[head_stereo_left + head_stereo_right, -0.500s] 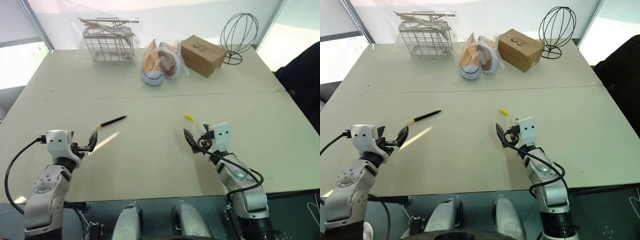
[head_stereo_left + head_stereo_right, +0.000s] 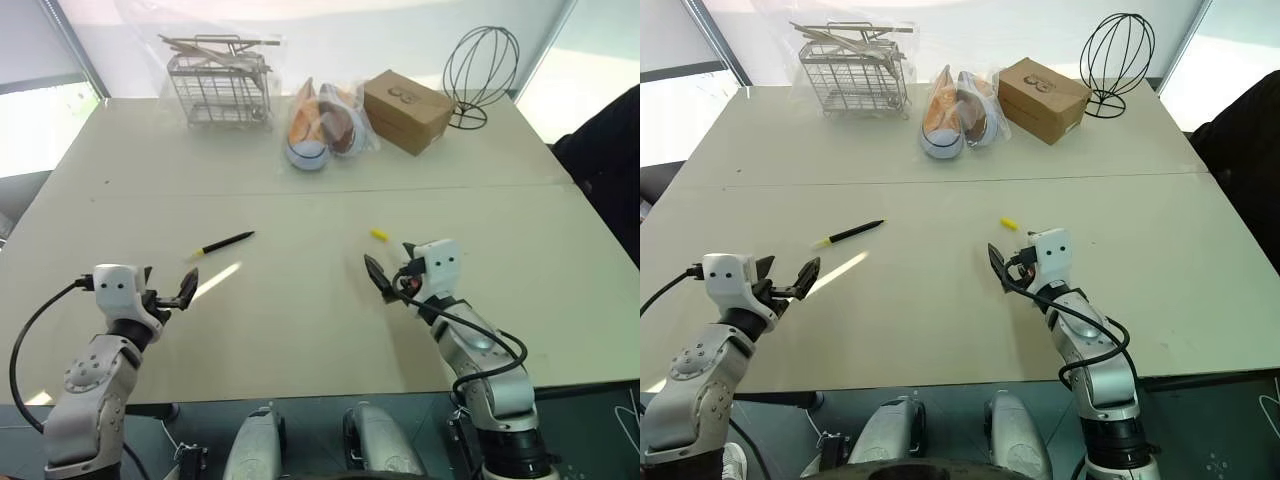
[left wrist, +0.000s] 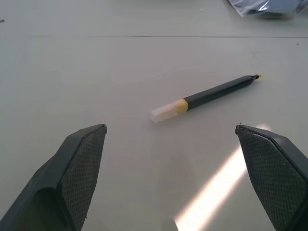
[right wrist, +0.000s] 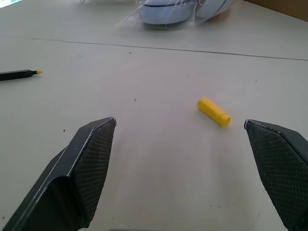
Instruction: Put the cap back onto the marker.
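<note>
The marker (image 2: 225,243), a slim black stick with a pale yellow-banded end, lies on the cream table (image 2: 300,330) left of centre, with its small yellow tip bare. In the left wrist view the marker (image 3: 211,92) lies a short way ahead of my open left gripper (image 3: 169,127), whose jaws hold nothing. That left gripper (image 2: 176,291) hovers near the table's front left. The cap (image 2: 378,235), a tiny yellow cylinder, lies right of centre. My right gripper (image 2: 386,279) hovers just short of it. In the right wrist view the cap (image 4: 213,111) lies ahead of the open, empty right gripper (image 4: 180,121).
Along the far side stand a wire basket (image 2: 220,85) with wooden sticks, bagged shoes (image 2: 322,125), a cardboard box (image 2: 405,110) and a wire head-shaped stand (image 2: 480,65). A dark object (image 2: 612,150) sits beyond the right edge.
My left gripper has turned slightly at the wrist and shifted a little. The right gripper has moved slightly; the marker and cap have stayed where they were.
</note>
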